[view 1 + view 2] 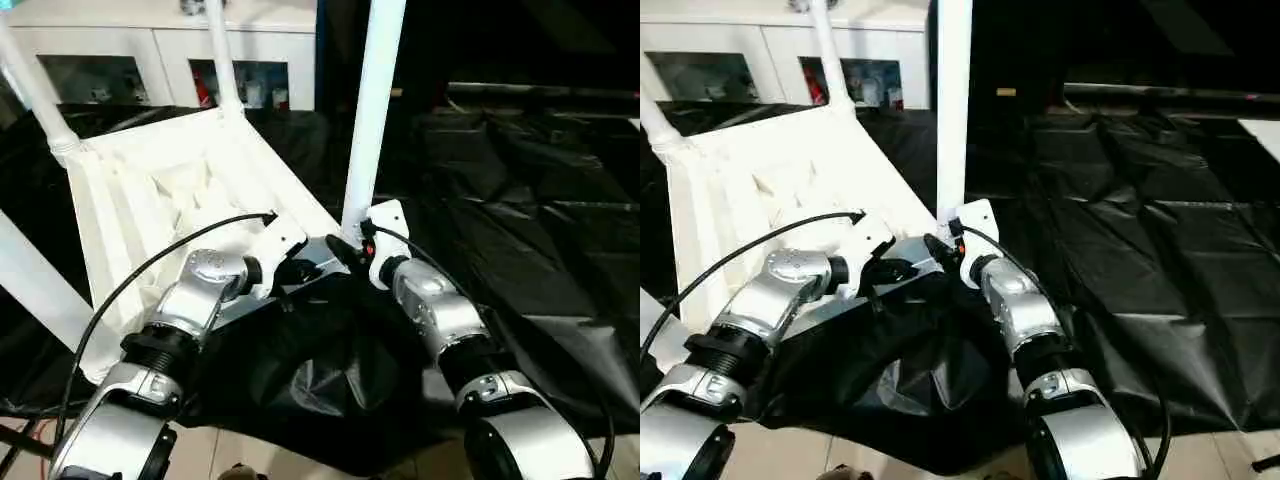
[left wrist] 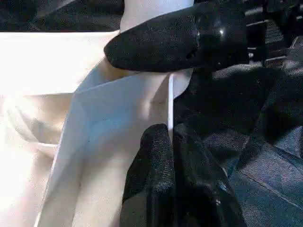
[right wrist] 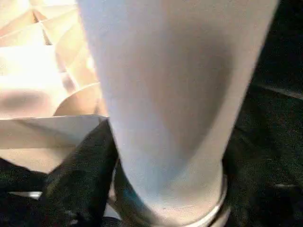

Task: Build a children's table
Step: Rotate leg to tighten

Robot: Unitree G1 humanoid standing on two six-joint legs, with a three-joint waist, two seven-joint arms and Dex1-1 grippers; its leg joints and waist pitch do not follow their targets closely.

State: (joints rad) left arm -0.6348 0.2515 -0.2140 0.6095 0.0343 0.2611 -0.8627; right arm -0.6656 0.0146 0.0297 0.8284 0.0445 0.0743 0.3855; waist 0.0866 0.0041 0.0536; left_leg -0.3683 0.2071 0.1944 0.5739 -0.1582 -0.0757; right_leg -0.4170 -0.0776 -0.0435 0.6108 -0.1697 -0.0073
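Observation:
The children's table top lies upside down on black sheeting, ribbed underside up. Three white legs stand in its sockets. A fourth leg rises upright from the near right corner. My left gripper is shut on the thin rim wall of the table top, right next to that corner. My right gripper is closed around the base of the fourth leg, just above the socket. One of its fingers presses against the tube.
Black sheeting covers the work surface to the right and front, bunched up under my forearms. A white cabinet with glass doors stands behind the table top. Black cables run along both arms.

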